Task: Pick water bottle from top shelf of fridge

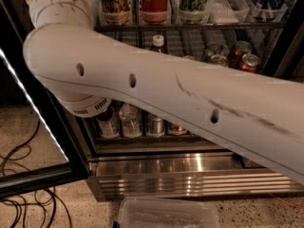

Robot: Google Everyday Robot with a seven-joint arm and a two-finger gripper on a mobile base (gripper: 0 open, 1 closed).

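My white arm (156,96) fills the middle of the view, running from the lower right up to a joint (59,6) at the top left. My gripper is out of view beyond the top left. The fridge (190,172) stands open in front of me. Its top shelf (223,26) carries white slotted lane dividers (227,1) and three tall cans: a tan one (114,4), a red Coca-Cola one (154,3) and a green one (194,1). The water bottle does not show; it is hidden or out of view.
A dark-brown bottle with a white cap (158,42) and red cans (240,53) sit on the middle rack. A small crinkled clear bottle (129,120) and short cans (155,125) stand on the lowest rack. The open door's frame (42,127), floor cables (19,194) and a clear plastic tub (166,213) lie low.
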